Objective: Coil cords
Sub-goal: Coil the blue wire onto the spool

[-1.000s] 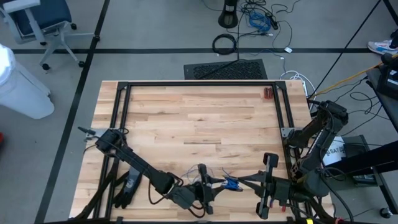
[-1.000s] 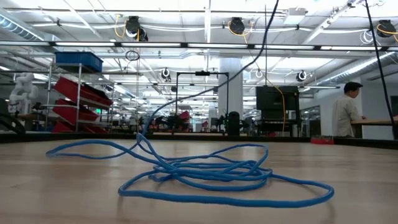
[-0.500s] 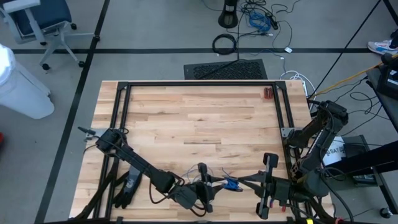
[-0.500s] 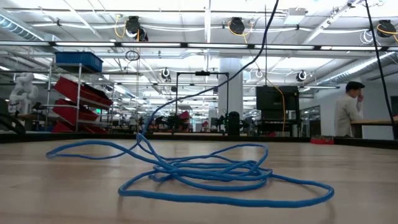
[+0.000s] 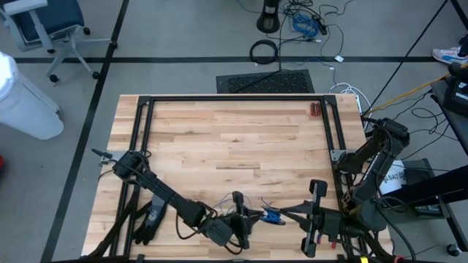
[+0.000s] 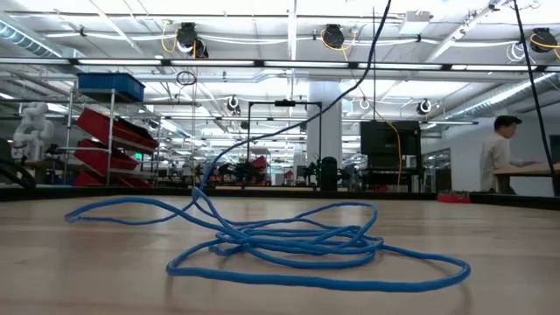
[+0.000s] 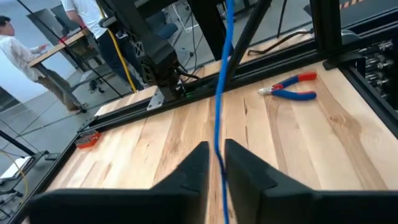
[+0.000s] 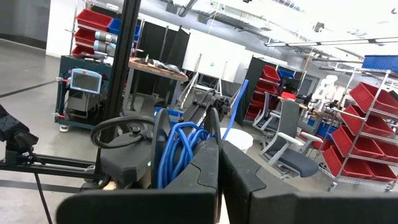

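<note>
Left gripper (image 7: 214,163) nips the blue cord (image 7: 221,87); right gripper (image 8: 217,163), closed, clamps the bundle (image 8: 178,149); too thin a bite risks slipping, loosening the coil.

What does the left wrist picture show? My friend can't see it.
A thin blue cord runs up between the left gripper's two dark fingers, which are nearly closed around it. Beyond lies a wooden table with red-and-blue pliers.

Wooden table (image 5: 234,139) with black frame rails. Small red item (image 5: 314,109) at table's upper right. Black glove (image 5: 151,219) lower left. Pliers (image 7: 290,88), red and blue handles, right of centre in left wrist view. Black cable ring (image 5: 264,51) on floor, top centre. Office chair (image 5: 44,29) upper left. Person (image 6: 497,157) at right edge, low view.
</note>
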Tool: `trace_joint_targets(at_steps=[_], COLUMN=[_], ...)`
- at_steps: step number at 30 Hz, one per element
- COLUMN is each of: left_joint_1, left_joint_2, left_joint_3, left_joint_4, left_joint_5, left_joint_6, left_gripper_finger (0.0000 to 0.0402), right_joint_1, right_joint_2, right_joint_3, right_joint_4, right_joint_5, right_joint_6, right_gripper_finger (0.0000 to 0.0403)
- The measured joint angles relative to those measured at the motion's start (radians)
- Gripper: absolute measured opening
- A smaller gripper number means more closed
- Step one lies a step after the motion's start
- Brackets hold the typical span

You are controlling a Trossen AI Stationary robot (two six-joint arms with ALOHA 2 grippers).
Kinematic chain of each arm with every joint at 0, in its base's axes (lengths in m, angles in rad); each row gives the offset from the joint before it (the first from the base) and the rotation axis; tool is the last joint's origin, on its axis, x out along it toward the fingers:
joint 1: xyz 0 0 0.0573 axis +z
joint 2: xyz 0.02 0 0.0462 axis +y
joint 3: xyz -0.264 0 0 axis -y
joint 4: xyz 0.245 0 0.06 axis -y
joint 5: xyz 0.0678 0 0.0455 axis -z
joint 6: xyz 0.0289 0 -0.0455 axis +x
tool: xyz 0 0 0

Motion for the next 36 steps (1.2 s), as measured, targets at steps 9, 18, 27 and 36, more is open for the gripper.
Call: trace_joint_targets(at_steps=[9, 18, 27, 36], left_joint_1=[0.008, -0.018, -0.078, -0.157], left_joint_2=[0.0, -0.046, -0.196, -0.308], left_joint_3=[0.0, 0.0, 0.0, 0.0], left_joint_4=[-0.012, -0.185, -0.516, -0.864], left_joint_5=[0.0, -0.197, -0.306, -0.433], left_joint_6=[-0.049, -0.08, -0.333, -0.685], left_gripper_finger=[0.0011, 0.0003, 0.0002, 0.0002], right_joint_1=[0.0, 0.0, 0.0, 0.0], right_joint_2=[0.0, 0.0, 0.0, 0.0], right_joint_3=[0.0, 0.0, 0.0, 0.0], right_joint_4=[0.0, 0.0, -0.034, -0.048], right_joint_5=[0.0, 0.0, 0.0, 0.0], right_joint_6=[0.0, -0.003, 0.017, 0.042], right_gripper_finger=[0.0, 0.0, 0.0, 0.0])
